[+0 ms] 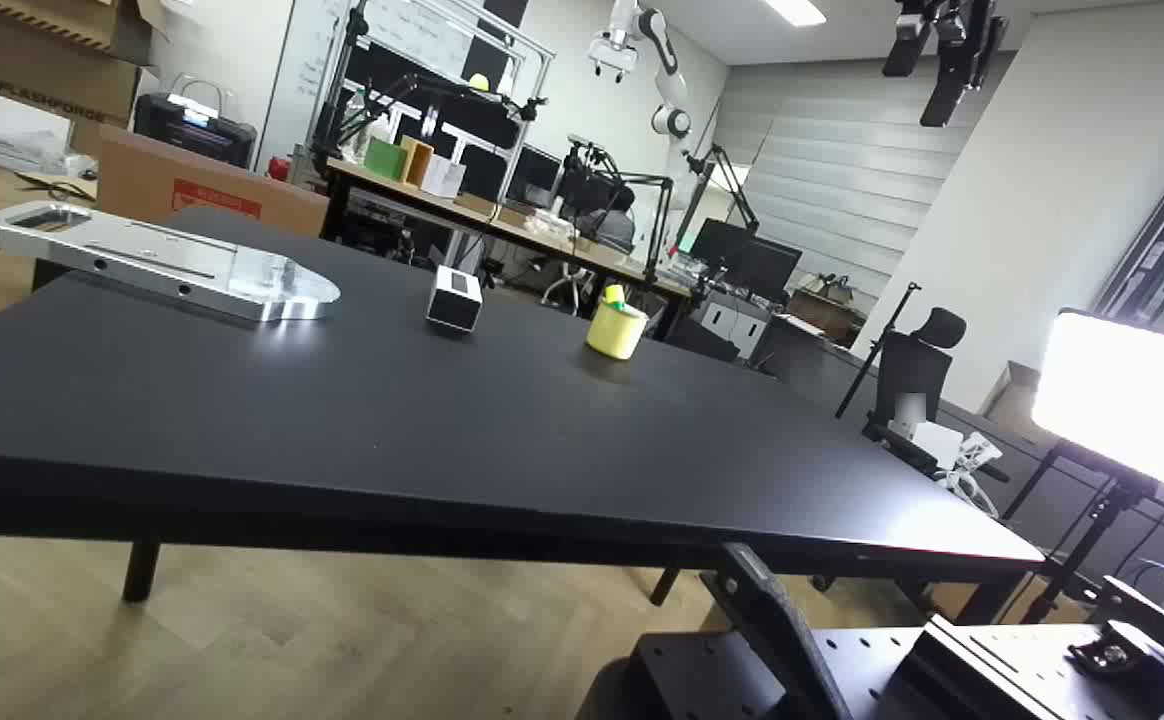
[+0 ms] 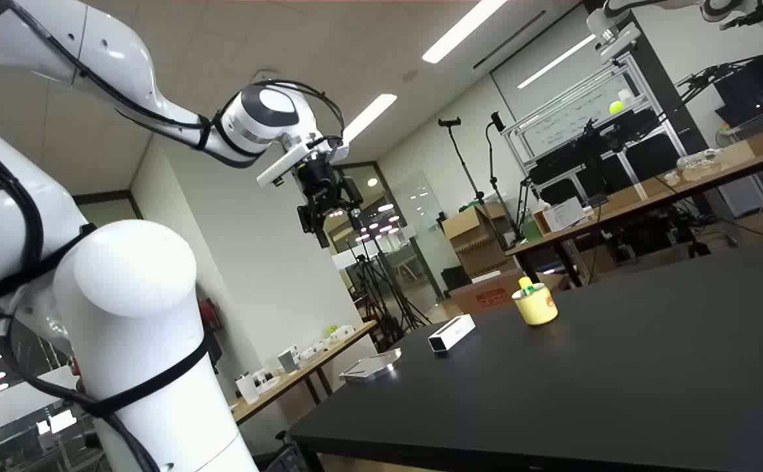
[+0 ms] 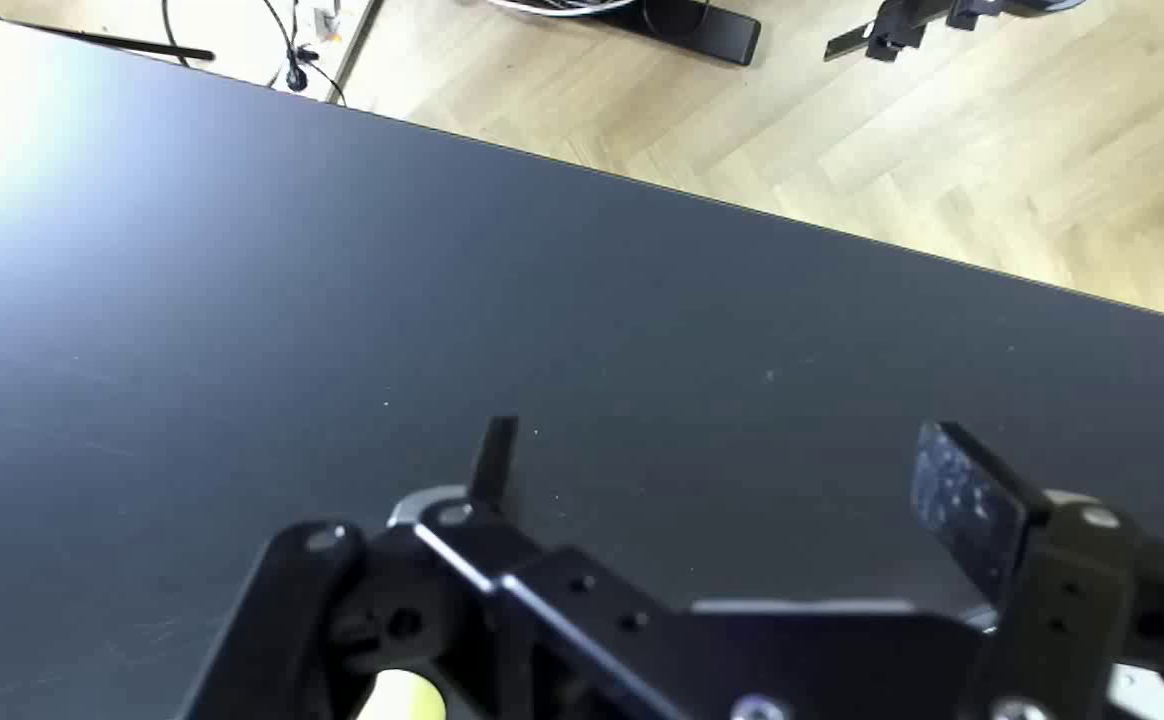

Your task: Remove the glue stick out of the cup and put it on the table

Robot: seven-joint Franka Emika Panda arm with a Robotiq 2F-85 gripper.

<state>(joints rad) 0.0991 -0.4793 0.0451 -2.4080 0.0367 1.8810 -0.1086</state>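
Observation:
A yellow cup stands upright on the black table; it also shows in an exterior view. The glue stick, yellow with a green part, pokes out of the cup's top and shows likewise in an exterior view; its lower part is hidden inside. My gripper is open with nothing between its fingers. It hangs high above the table in both exterior views, well apart from the cup. In the wrist view a yellow thing shows at the bottom edge, mostly hidden by the gripper; I cannot tell if it is cup or stick.
The black table has its far edge in the wrist view. A white box with a dark open end lies near the cup. A silver metal plate lies at a table end. A bright light panel stands beside the table.

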